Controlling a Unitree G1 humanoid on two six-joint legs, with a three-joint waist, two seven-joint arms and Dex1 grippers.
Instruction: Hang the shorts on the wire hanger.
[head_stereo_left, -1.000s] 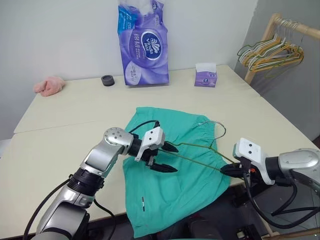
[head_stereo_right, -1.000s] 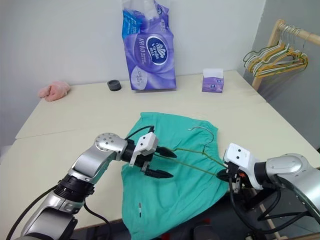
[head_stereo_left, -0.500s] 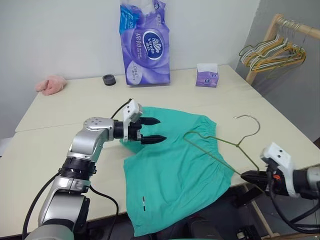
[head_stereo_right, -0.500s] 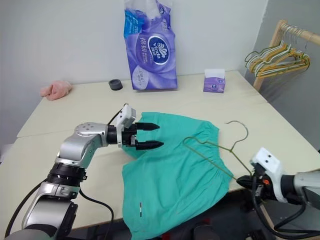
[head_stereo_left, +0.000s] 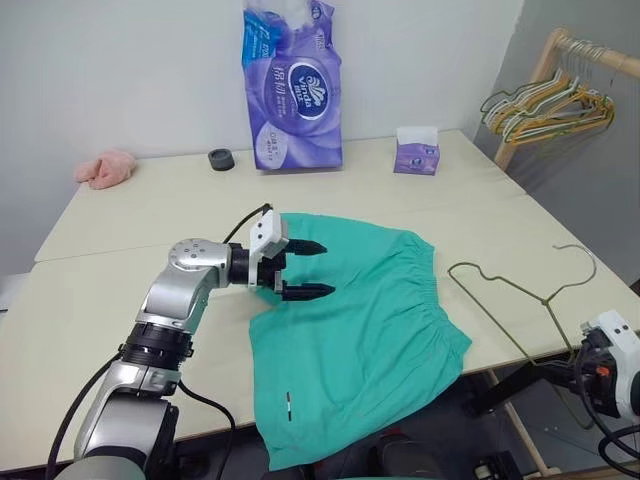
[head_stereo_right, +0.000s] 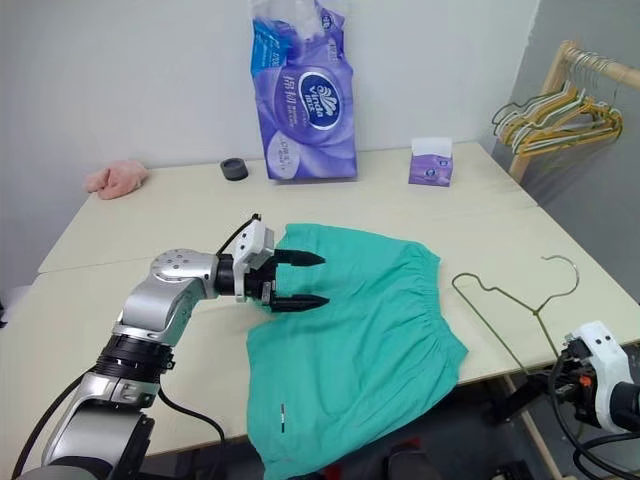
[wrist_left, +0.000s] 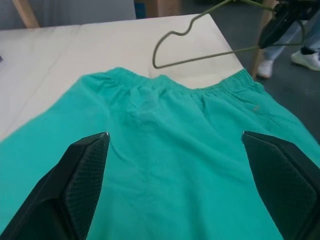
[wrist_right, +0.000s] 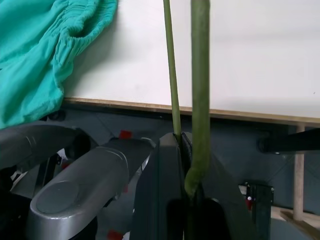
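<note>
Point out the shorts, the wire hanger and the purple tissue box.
shorts (head_stereo_left: 355, 320): left eye view, middle of the cloth.
wire hanger (head_stereo_left: 500, 285): left eye view, upper wire.
purple tissue box (head_stereo_left: 415, 157): left eye view, front face.

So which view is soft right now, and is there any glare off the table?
Right wrist view: the wire hanger blurs close to the lens; the shorts behind stay sharper. Left eye view: even light, no glare on the table, soft shadow under the left gripper.

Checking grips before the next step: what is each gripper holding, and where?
The right gripper pinches the wire hanger at one lower corner. The left gripper is open above the shorts, holding nothing.
</note>
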